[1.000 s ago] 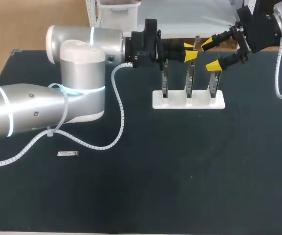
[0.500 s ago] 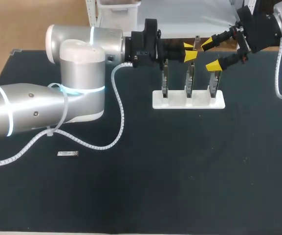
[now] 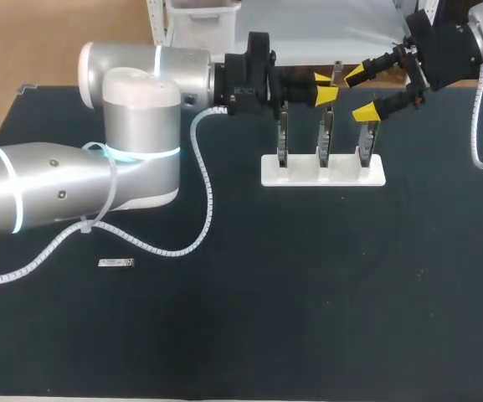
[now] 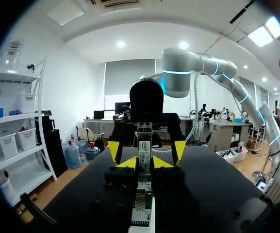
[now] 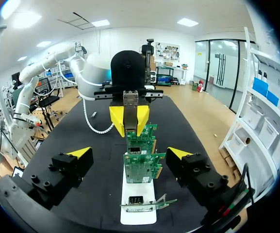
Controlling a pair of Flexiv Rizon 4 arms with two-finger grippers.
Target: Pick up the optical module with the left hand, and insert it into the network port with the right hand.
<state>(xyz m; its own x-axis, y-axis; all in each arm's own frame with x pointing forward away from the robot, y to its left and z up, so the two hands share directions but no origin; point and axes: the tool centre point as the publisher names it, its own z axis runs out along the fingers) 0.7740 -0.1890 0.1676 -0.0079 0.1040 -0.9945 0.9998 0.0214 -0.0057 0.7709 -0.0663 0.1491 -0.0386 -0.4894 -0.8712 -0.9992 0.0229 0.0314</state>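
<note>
At 9 o'clock from the middle of the dark table (image 3: 308,318), a small silvery oblong piece (image 3: 115,263) lies flat. My left arm (image 3: 132,126) comes in across it toward 1 o'clock, where my left gripper (image 3: 325,89) hangs over the cards. Its yellow tips are closed from both sides on the optical module (image 5: 131,103). The module is a slim, silvery metal bar with a squared end and a pale label down one face, and it sticks out past my fingertips (image 5: 115,119). Below it, three green network cards (image 5: 140,167) with metal end brackets stand in a row in a white base (image 3: 323,176). Seen from above, the module sits over the middle card, apart from it. At 3 o'clock from the left gripper, my right gripper (image 3: 359,93) faces it from just beside the last card. Its fingers are spread wide with nothing between them, and the cards line up in the gap in the right wrist view. Compared with a second ago, nothing differs: both arms, the module and the loose piece sit where they were.
</note>
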